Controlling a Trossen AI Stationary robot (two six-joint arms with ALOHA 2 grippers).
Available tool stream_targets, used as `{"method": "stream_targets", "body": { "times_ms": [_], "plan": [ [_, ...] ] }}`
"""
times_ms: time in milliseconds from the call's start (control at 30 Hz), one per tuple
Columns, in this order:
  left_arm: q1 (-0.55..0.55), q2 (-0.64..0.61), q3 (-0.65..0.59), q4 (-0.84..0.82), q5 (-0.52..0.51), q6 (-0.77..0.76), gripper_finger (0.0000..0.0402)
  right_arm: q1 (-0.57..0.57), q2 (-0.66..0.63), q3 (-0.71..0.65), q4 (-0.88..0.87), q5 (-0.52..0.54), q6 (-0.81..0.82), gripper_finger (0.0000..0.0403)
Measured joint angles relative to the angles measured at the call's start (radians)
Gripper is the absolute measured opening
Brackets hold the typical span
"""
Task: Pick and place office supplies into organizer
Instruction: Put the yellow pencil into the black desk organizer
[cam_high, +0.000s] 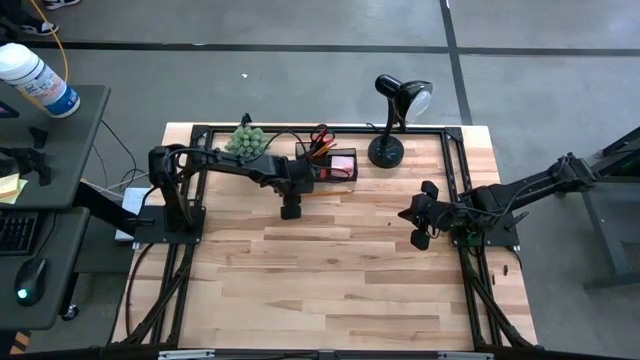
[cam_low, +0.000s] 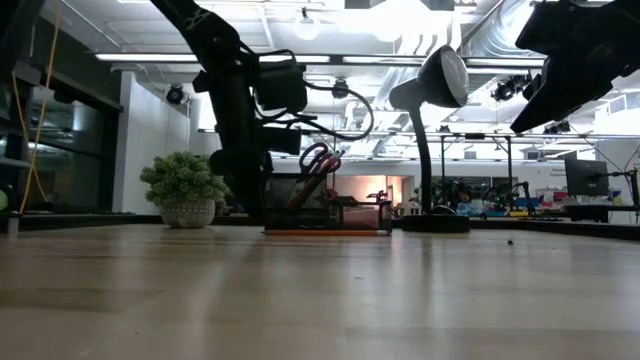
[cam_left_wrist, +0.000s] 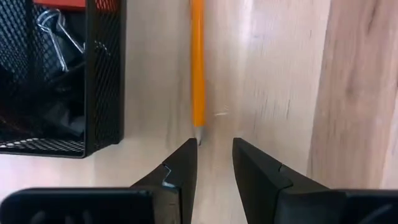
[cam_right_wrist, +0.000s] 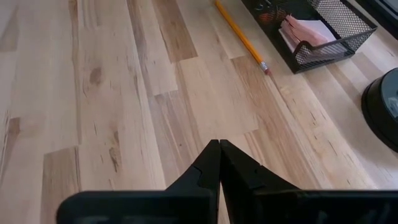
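Orange pencil (cam_left_wrist: 198, 62) lies flat on the table (cam_high: 330, 270), just beside the front wall of the black mesh organizer (cam_high: 332, 168) and parallel to it. Sharpened tip points toward the left hand (cam_left_wrist: 214, 152); eraser end shows in the right wrist view, near the organizer's corner.

Left hand sits low at the table, close to the organizer's near corner. Fingers (cam_left_wrist: 183, 168) partly open with a narrow gap between them, nothing held. Pencil tip is at the mouth of that gap, just touching or almost touching one finger; cannot tell which.

Organizer stands at the back of the table, between the green spiky plant (cam_high: 249, 139) and the black desk lamp (cam_high: 395, 115). Scissors with red handles (cam_high: 321, 138) stand upright in its taller compartment. Pink sticky-note pad (cam_right_wrist: 306, 31) lies in the lower tray section. A metal binder clip (cam_left_wrist: 53, 34) shows inside the mesh in the left wrist view.

Right hand (cam_right_wrist: 219, 155) hangs above the table's right side, well apart from the organizer. Fingers pressed together, nothing between them.
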Motion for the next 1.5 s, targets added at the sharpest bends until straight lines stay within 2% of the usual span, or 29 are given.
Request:
{"method": "stream_targets", "body": {
  "times_ms": [300,533,733,1500],
  "plan": [
    [0.061,0.000,0.000,0.008,0.051,-0.019,0.0089,0.000,0.000,0.000,0.000,0.003,-0.009,0.0003],
    [0.056,0.000,0.000,0.017,0.085,0.011,0.0089,0.000,0.000,0.000,0.000,0.006,-0.010,0.0004],
    [0.046,0.000,0.000,0.023,0.047,0.009,0.0089,0.000,0.000,0.000,0.000,0.006,-0.010,0.0002],
    [0.046,0.027,0.001,0.044,0.052,0.038,0.0089,0.000,0.000,0.000,0.001,0.006,-0.010,0.0003]
  ]
}}
